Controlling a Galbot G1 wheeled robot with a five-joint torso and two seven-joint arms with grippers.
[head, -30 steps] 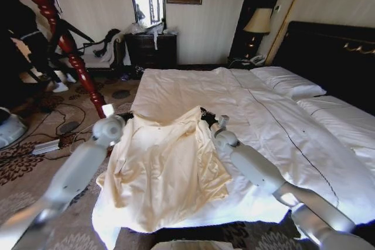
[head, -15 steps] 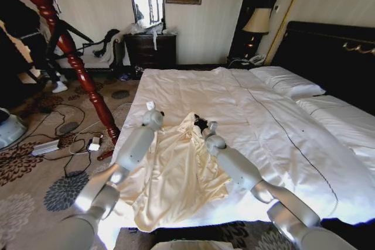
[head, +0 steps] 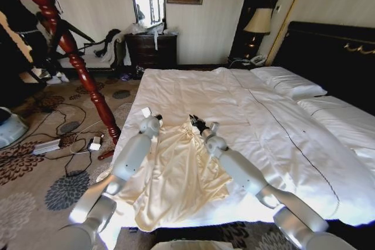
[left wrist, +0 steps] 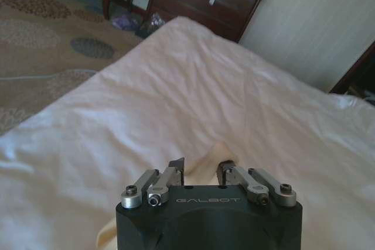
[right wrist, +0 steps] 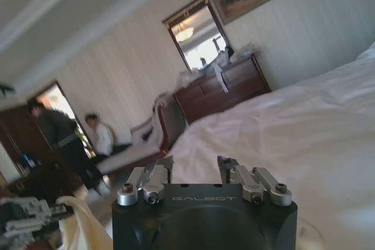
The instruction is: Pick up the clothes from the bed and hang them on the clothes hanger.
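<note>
The clothes (head: 176,174), one pale cream-yellow shirt-like garment, lie crumpled on the bed (head: 246,103) near its foot corner, one edge spilling toward the bed's side. The left gripper (head: 147,113) hovers at the garment's far left edge, its fingers narrowly parted with a raised fold between them. The right gripper (head: 198,122) sits at the garment's far peak, where the cloth is bunched up; whether it pinches fabric I cannot tell. The fabric looks thin, light and limp, so it should drape and slide rather than hold shape. Best purchase is likely at the collar or shoulder seams, pinching gathered folds and keeping clear of the white duvet underneath.
</note>
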